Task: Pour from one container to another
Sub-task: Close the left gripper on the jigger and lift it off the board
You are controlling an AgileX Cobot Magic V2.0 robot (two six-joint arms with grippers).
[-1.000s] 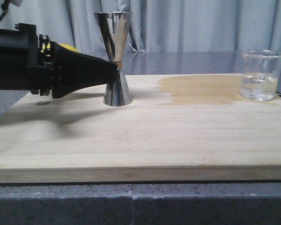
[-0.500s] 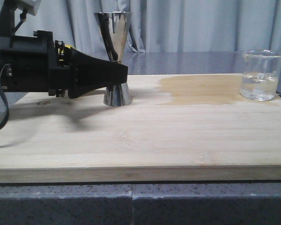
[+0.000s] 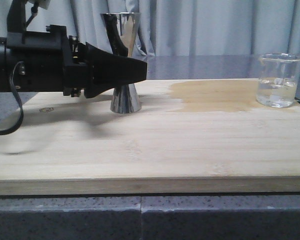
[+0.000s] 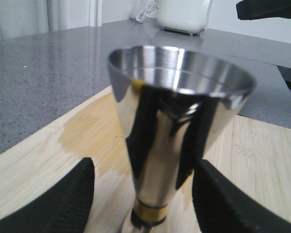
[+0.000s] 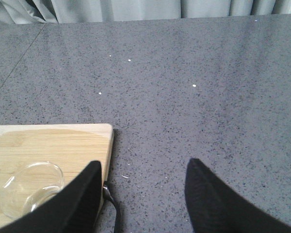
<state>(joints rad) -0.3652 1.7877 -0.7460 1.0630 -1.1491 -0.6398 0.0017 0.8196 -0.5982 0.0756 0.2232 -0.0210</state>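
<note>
Fingers (image 4: 63, 204) of the left gripper (image 4: 143, 204) straddle the jigger (image 4: 177, 131) at its waist, spread and seemingly not yet touching, though the view is blurred. The right gripper (image 5: 143, 194) hangs parted and empty to the right of the beaker (image 3: 280, 80), which stands at the board's (image 3: 150, 150) far right, still holding liquid. Nothing is poured yet.

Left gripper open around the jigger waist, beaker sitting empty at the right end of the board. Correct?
Not quite: the beaker is not empty; the front view shows clear liquid in its lower part. The rest stands: the left gripper is open around the jigger waist, and the beaker sits at the board's right end.
</note>
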